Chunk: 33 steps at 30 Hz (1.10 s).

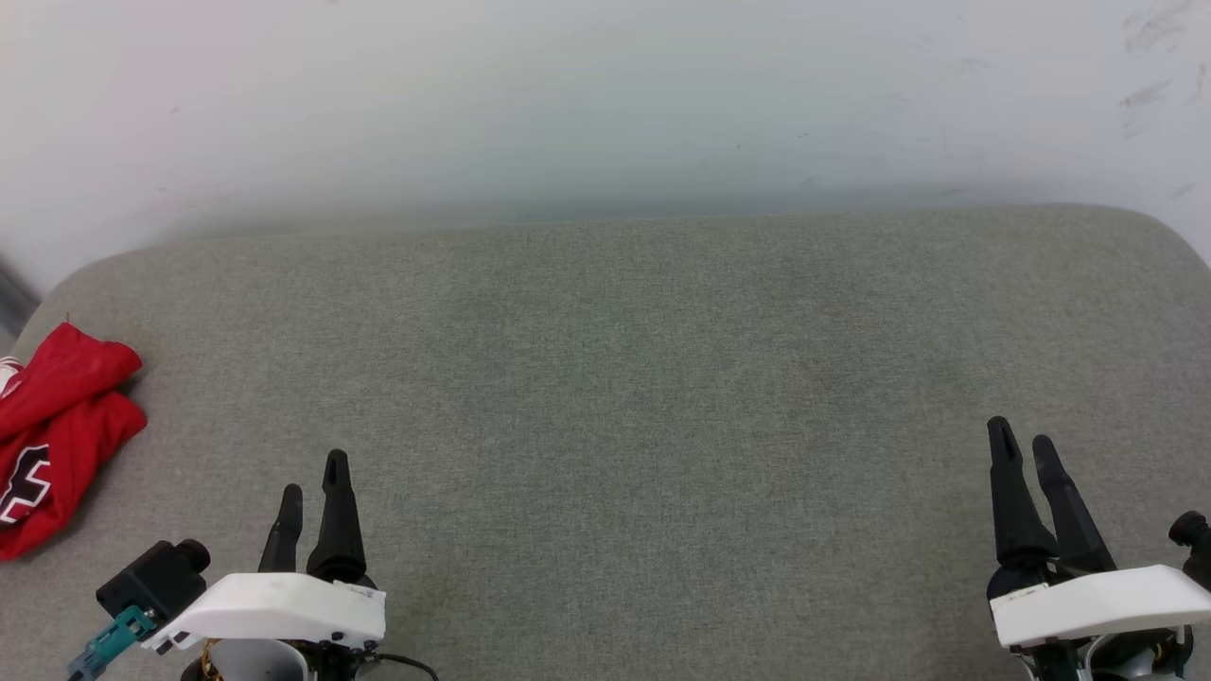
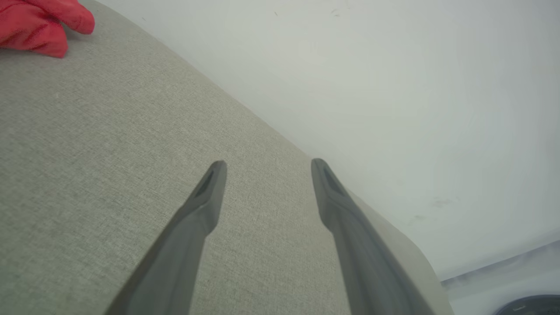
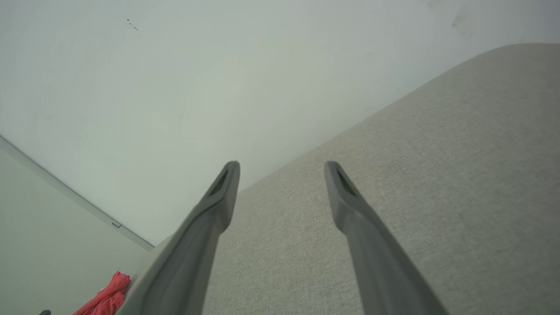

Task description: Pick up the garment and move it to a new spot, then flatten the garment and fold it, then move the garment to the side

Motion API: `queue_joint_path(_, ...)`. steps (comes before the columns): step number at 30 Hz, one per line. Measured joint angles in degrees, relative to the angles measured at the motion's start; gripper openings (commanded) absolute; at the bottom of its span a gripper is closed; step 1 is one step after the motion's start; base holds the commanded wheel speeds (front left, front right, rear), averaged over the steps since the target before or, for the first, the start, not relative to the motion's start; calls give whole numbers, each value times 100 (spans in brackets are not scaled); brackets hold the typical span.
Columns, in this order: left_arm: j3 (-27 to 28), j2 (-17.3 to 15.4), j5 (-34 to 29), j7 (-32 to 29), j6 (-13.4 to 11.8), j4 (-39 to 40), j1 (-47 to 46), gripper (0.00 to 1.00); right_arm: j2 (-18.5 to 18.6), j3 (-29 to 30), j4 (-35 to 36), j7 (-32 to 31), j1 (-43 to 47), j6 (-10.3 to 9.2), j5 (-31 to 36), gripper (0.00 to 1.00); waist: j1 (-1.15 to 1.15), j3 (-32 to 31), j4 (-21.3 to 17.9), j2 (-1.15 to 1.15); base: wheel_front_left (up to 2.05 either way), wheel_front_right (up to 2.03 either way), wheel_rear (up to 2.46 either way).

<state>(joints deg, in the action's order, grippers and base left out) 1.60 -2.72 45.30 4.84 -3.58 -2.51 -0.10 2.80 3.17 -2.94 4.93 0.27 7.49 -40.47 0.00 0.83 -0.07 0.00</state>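
At the far left edge of the grey fabric surface, the shirt lies in a crumpled red heap, partly cut off by the edge of the head view. Its long axis runs roughly away from the robot, with the far end leaning slightly toward the middle of the surface. A black-and-white print faces up on the nearer half, and a bit of white cloth shows near the far end. The bunching hides which end is the collar and which the hem.

The left claw hangs over the near edge of the surface, to the right of the shirt and apart from it, fingers pointing away from the robot. In the left wrist view its 2 fingers stand wide apart with bare grey fabric between them, and the shirt sits in the upper left corner, well clear of the tips.

The right claw is over the opposite side of the surface, well apart from the shirt. Its 2 fingers are also spread wide and hold nothing. In that view the shirt is a small red patch at the lower left. A pale wall rises behind the surface's far edge.
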Motion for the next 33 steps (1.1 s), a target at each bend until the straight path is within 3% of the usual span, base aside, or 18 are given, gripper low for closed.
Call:
queue_joint_path(16,-153,-1,-1271,278,-71,71,163,100,0,-181,192,269,142,0,1244,100,0,-10,13,0,0,0,0)
queue_joint_path(33,-263,-4,-2308,522,4,85,293,100,1,-260,354,517,315,0,2119,100,0,-25,29,0,0,0,0)
